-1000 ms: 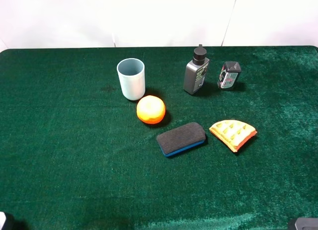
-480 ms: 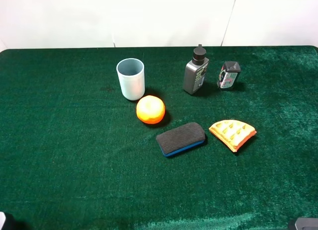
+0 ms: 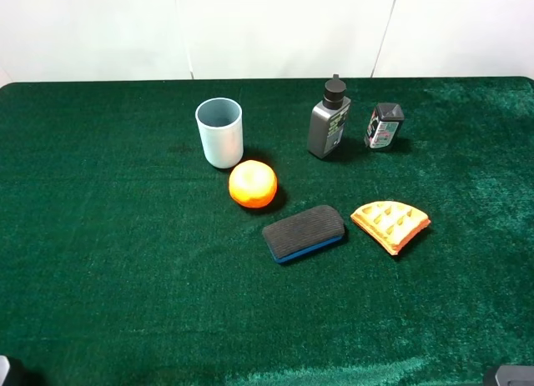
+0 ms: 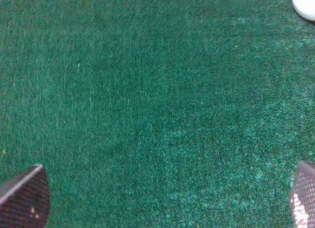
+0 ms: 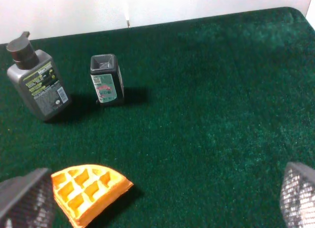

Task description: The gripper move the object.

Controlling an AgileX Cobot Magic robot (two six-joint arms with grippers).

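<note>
No change is noted since earlier: orange grid-patterned waffle wedge (image 3: 390, 225) lies untouched; right gripper (image 5: 157, 203) is held apart, nearby.

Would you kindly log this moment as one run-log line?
phase: pre-grasp | right gripper: open, empty, near waffle slice | left gripper: open over bare cloth | waffle slice: untouched on table, right of eraser
</note>
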